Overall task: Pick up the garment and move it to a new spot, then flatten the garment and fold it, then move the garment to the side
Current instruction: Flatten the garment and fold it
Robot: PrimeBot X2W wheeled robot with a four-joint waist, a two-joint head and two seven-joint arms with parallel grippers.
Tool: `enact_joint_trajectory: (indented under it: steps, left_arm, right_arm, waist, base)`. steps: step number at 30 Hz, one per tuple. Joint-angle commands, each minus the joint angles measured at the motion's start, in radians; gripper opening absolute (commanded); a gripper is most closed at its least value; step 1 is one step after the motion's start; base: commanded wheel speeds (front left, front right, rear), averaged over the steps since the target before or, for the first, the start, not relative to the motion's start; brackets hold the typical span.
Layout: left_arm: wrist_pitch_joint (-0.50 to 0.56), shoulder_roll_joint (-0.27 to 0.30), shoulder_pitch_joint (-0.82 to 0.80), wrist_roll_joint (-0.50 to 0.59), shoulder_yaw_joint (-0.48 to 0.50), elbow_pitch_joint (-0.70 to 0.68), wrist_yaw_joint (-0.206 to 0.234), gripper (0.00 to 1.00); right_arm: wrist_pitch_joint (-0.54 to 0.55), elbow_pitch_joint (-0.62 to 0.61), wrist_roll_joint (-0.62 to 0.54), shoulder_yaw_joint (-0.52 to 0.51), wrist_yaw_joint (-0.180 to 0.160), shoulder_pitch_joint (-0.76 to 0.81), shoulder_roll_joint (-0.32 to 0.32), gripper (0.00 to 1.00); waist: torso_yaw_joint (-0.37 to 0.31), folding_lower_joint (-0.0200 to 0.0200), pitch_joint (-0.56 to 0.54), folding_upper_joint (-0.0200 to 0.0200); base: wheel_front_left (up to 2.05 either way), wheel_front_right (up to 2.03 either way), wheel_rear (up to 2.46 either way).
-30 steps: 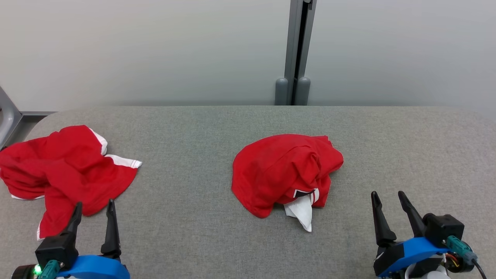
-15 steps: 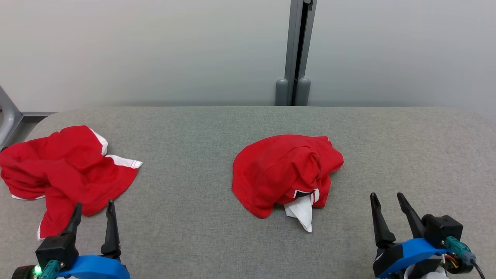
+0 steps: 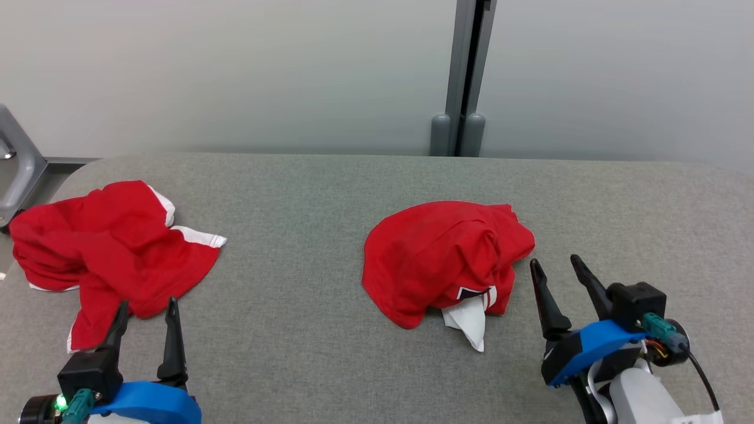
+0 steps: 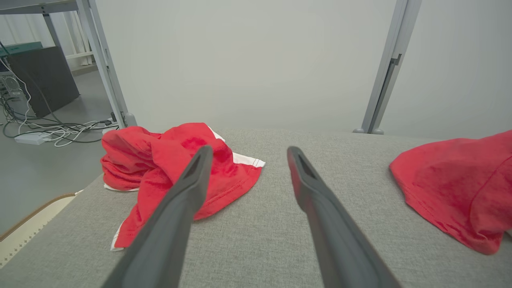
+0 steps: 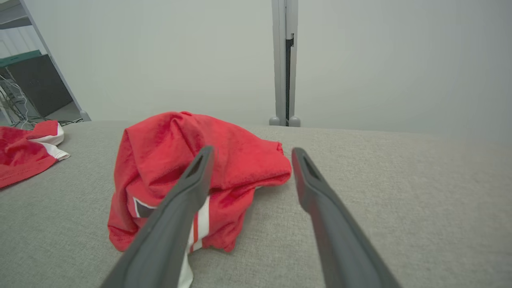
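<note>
A crumpled red garment (image 3: 442,259) with white and dark trim lies in a heap at the middle of the grey fabric table (image 3: 294,194). It also shows in the right wrist view (image 5: 180,160) and at the right edge of the left wrist view (image 4: 460,180). My right gripper (image 3: 554,259) stands open just right of the heap, its fingertips near the heap's right edge and apart from it (image 5: 253,150). A second red garment (image 3: 112,247) lies bunched at the table's left end (image 4: 160,160). My left gripper (image 3: 148,302) is open just in front of it, holding nothing (image 4: 250,150).
A grey post (image 3: 465,70) stands against the pale wall behind the table. A metal frame leg (image 3: 17,171) is off the table's left end, with cables (image 4: 40,132) on the floor there. Bare grey table runs between the two garments and to the right.
My right gripper has moved forward and left, up to the right edge of the middle garment. The head camera has shifted slightly. The left gripper and both garments stay put.
</note>
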Motion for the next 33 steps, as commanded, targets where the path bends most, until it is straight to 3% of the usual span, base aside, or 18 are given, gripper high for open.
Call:
enact_joint_trajectory:
  steps: [1, 9, 16, 17, 18, 19, 24, 33]
  left_arm:
    - [-0.002, 0.003, -0.019, 0.002, -0.005, -0.003, 0.003, 1.0]
    - [-0.008, -0.008, -0.07, 0.011, -0.024, -0.006, -0.007, 1.0]
    - [-0.019, -0.017, -0.101, 0.011, -0.035, 0.019, -0.016, 1.0]
    - [-0.02, -0.018, -0.104, 0.011, -0.036, 0.023, -0.016, 1.0]
    - [-0.022, -0.018, -0.106, 0.01, -0.036, 0.026, -0.016, 1.0]
    - [-0.024, -0.018, -0.109, 0.01, -0.035, 0.029, -0.016, 1.0]
    - [-0.03, -0.019, -0.102, 0.008, -0.03, 0.035, -0.006, 1.0]
    - [-0.037, -0.021, -0.078, 0.003, -0.026, 0.038, 0.002, 1.0]
  right_arm:
    - [-0.002, 0.012, 0.0, 0.004, 0.002, -0.022, -0.003, 1.0]
    - [0.027, 0.236, 0.002, 0.037, 0.002, -0.132, -0.003, 1.0]
    - [-0.002, 0.4, 0.078, 0.11, 0.002, -0.201, -0.003, 1.0]
    - [-0.003, 0.42, 0.093, 0.128, 0.002, -0.206, -0.003, 0.77]
    - [-0.007, 0.432, 0.11, 0.145, 0.002, -0.215, -0.003, 0.34]
    - [-0.013, 0.439, 0.127, 0.151, 0.002, -0.226, -0.004, 0.0]
    - [-0.027, 0.472, 0.117, 0.102, 0.002, -0.235, -0.015, 0.0]
    - [-0.027, 0.274, 0.022, -0.151, 0.001, -0.125, -0.132, 0.0]
  waist:
    - [0.009, 0.0001, 0.009, -0.0001]
    - [0.056, 0.0001, 0.071, -0.0001]
    - [0.07, 0.0001, 0.109, -0.0001]
    - [0.07, 0.0001, 0.111, -0.0001]
    - [0.069, 0.0001, 0.112, -0.0001]
    - [0.067, 0.0001, 0.113, -0.0001]
    - [0.039, 0.0001, 0.102, -0.0001]
    - [-0.004, 0.0001, 0.07, -0.0001]
  base:
    - [0.0, 0.0, 0.0]
    - [0.0, 0.0, 0.0]
    - [0.0, 0.0, 0.0]
    - [0.0, 0.0, 0.0]
    - [0.0, 0.0, 0.0]
    - [0.0, 0.0, 0.0]
    - [0.0, 0.0, 0.0]
    - [0.0, 0.0, 0.0]
